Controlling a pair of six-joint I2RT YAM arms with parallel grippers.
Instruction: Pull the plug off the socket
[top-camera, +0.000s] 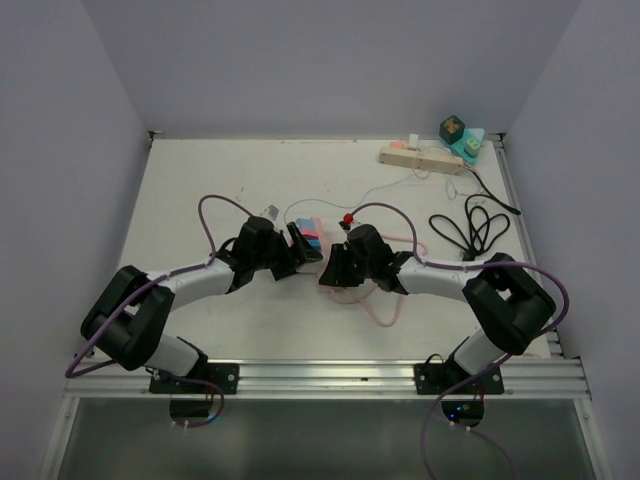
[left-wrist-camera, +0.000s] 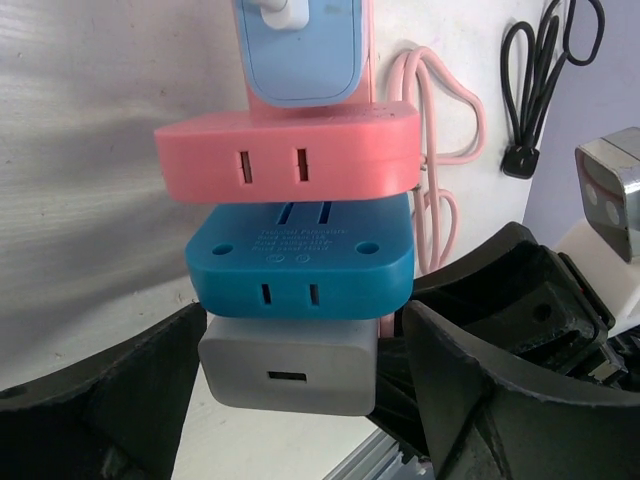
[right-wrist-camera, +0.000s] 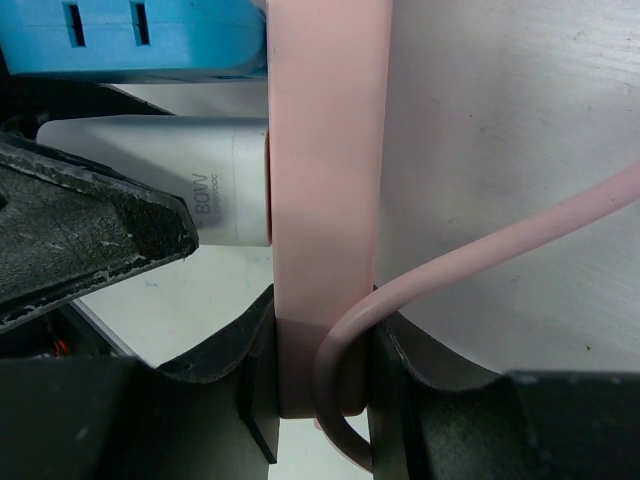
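Left gripper (top-camera: 298, 243), fingers apart, straddles the white boxy charger plug (left-wrist-camera: 288, 365) seated in a pink plastic power strip (right-wrist-camera: 325, 150), whose end the right gripper (right-wrist-camera: 320, 322) clamps tight.

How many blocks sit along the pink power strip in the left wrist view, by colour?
light blue adapter: 1
pink adapter: 1
blue adapter: 1
white charger: 1
Total: 4, all lined up on the pink power strip
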